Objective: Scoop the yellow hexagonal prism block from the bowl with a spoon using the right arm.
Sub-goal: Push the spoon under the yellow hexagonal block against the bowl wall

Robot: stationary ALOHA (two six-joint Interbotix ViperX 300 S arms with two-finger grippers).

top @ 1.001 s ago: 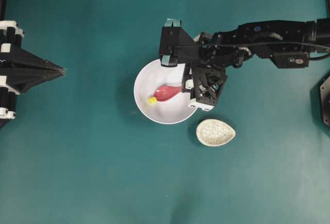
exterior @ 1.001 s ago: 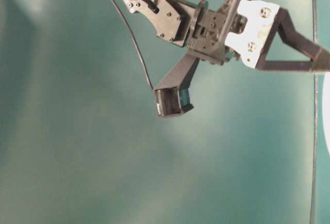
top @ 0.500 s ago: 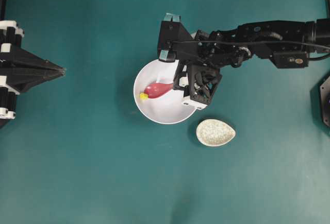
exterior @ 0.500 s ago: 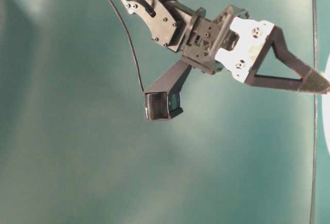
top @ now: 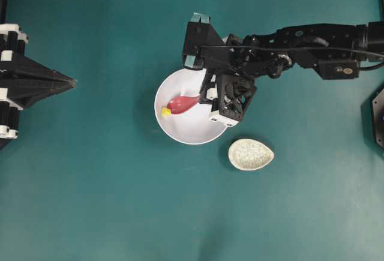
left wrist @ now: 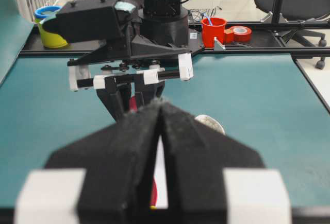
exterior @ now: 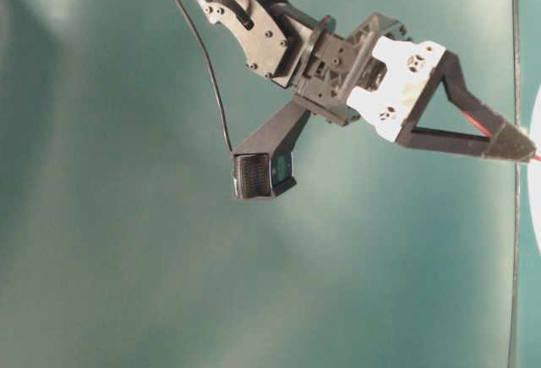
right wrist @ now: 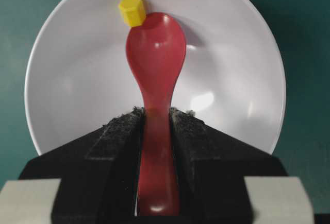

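Teal worktop (top: 108,183) fills the overhead view, and the right arm (top: 312,45) reaches in across it from the right edge toward the middle. At the left edge the left gripper (top: 67,83) lies over bare worktop, well apart from the dishes; in its own wrist view its jaws are pressed together with only a thin seam between them.

White and round, the bowl (top: 198,132) sits near the middle of the worktop, with the right arm's wrist and its camera block above its upper right rim. Just beside the bowl, toward the lower right and not touching it, lies a small speckled oval dish (top: 251,154).

Inside the bowl the right gripper (right wrist: 157,118) pinches the handle of the pink-red spoon (right wrist: 156,69). The wrist view shows the handle running straight down between the two black jaws, which press on it from both sides, while the deep oval scoop points away from them toward the far wall of the bowl. In the table-level view the same jaws come to a narrow point with a sliver of red showing at the tip.

Smallest of all, the yellow hexagonal prism block (right wrist: 132,11) rests on the bowl's inner surface right at the far tip of the scoop, slightly to its left in the wrist view. It touches or nearly touches the spoon's rim and is not inside the scoop. From overhead it lies at the bowl's left side, a spoon's length from the jaws.
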